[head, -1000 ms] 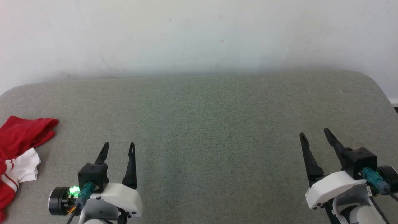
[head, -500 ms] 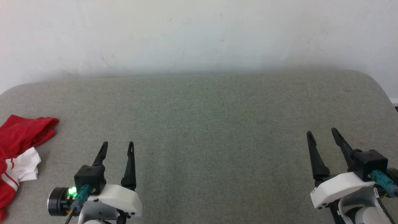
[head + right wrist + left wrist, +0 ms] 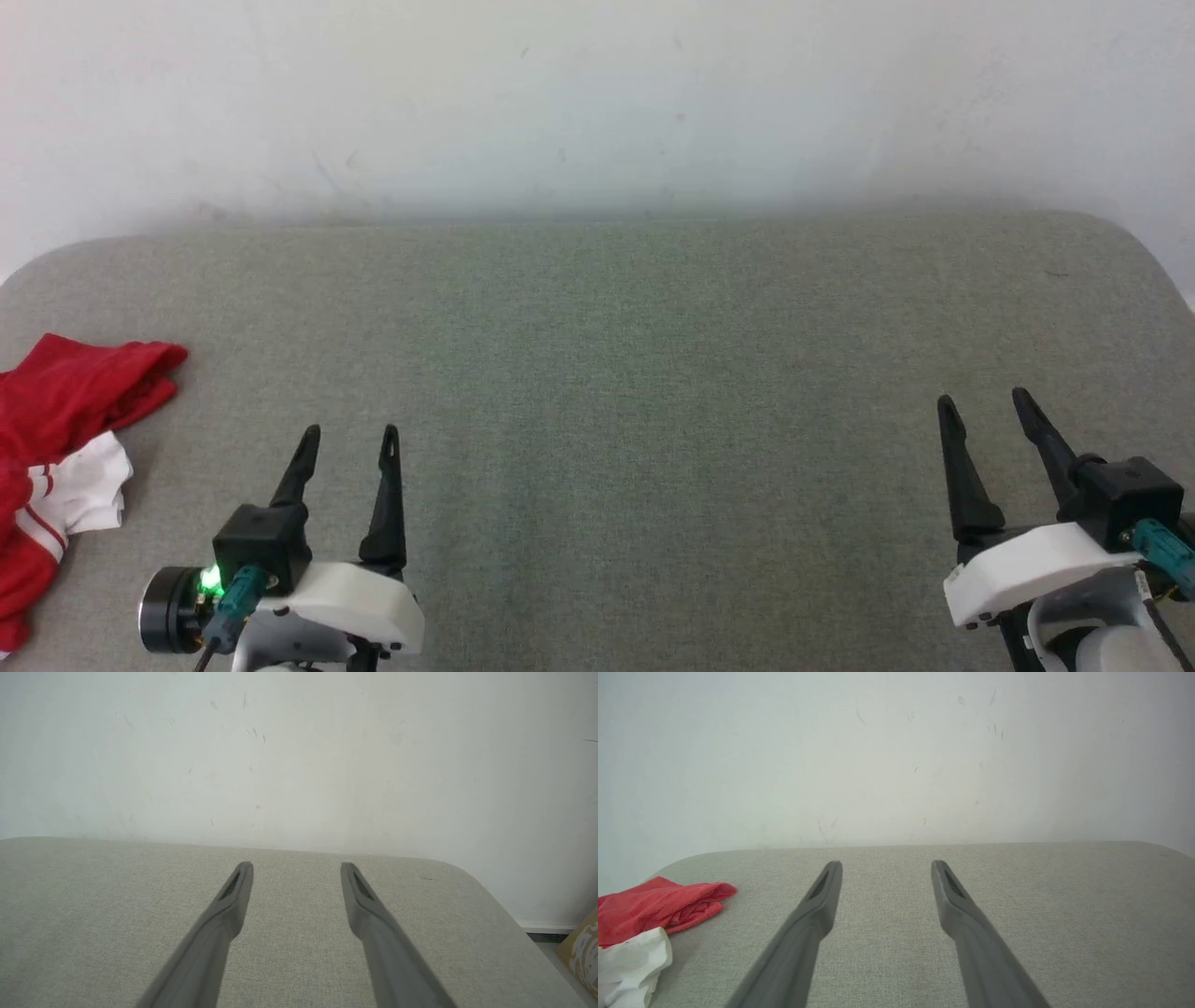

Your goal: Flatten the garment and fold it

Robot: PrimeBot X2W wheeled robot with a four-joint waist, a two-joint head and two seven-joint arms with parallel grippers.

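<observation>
Red-and-white garment (image 3: 56,411): in your head view it lies crumpled at the pad's (image 3: 597,355) far left, cut off by the frame edge. Left gripper (image 3: 350,432), right gripper (image 3: 983,399): both spread wide, holding nothing. Left wrist view: you see the garment left of the fingers, apart, partly cropped. Right wrist view: tan item (image 3: 581,952) at the corner, cropped, unidentifiable.

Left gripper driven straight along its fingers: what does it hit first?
Nothing on the grey fabric table lies in its line; the left gripper, open, points at the white wall, probably the first contact. The red jersey sits off to its left, clear.
</observation>
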